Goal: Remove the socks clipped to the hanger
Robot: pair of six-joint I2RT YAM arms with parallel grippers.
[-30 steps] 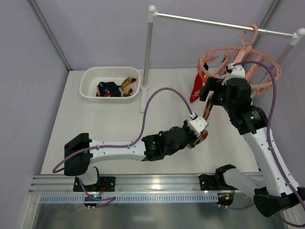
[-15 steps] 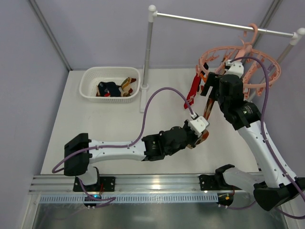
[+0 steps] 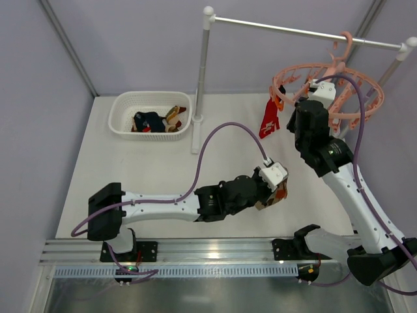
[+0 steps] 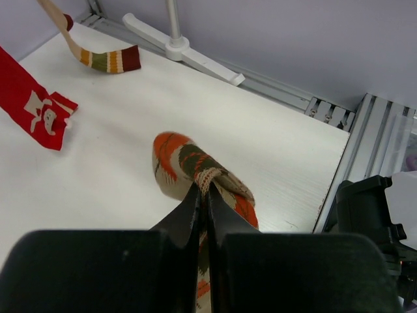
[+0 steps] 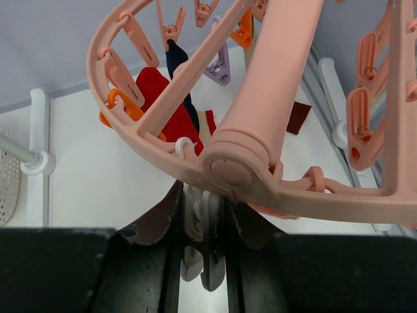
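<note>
Socks (image 3: 155, 121) are partly removed: some in the basket (image 3: 122, 105), argyle sock (image 4: 187, 166) clenched in left jaws over the bench (image 4: 117, 156), right jaws clamped on a hanger (image 5: 268, 78) peg (image 5: 202, 236), red sock (image 4: 29, 98) yet clipped.

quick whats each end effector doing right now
Left end effector: closed on the argyle sock.
Right end effector: closed on a pale clip peg under the hanger.

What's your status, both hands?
Left hand shut on argyle sock. Right hand shut on hanger peg. Red sock hangs clipped. Nothing blocking.
</note>
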